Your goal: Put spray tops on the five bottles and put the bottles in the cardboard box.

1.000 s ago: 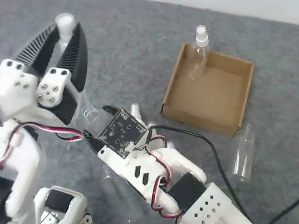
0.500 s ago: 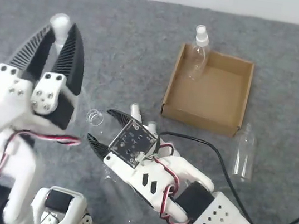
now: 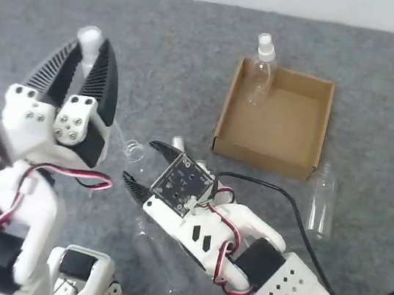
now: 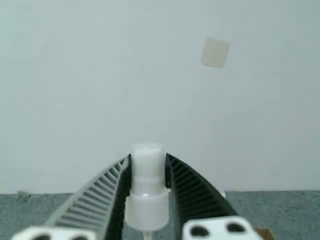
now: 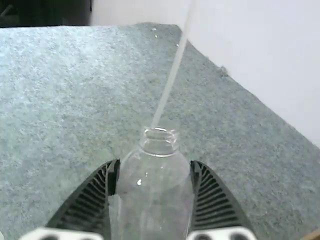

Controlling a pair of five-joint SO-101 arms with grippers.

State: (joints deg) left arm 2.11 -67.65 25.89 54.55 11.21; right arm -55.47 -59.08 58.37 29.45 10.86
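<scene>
Now the left gripper (image 3: 90,44), clamped on the spray top (image 4: 146,190), is hanging over the open bottle (image 5: 152,185) pinched in the right gripper (image 3: 140,160) at the cardboard box's (image 3: 223,118) 8 o'clock, so the dip tube (image 5: 172,75) reaches its mouth, ready for seating.

The left tool (image 3: 90,46) is hanging over the surface's (image 3: 181,56) left side, clamping a spray top (image 4: 146,190). Its tube (image 5: 172,70) is slanting down to the mouth of the held bottle (image 5: 152,180), which the right tool (image 3: 140,161) is clamping just to the right and nearer. The cardboard box (image 3: 267,162) is sitting farther right, with a capped bottle (image 3: 262,72) standing in its far-left corner. A spare bottle (image 3: 321,199) is lying just beside the box's near-right corner.
</scene>
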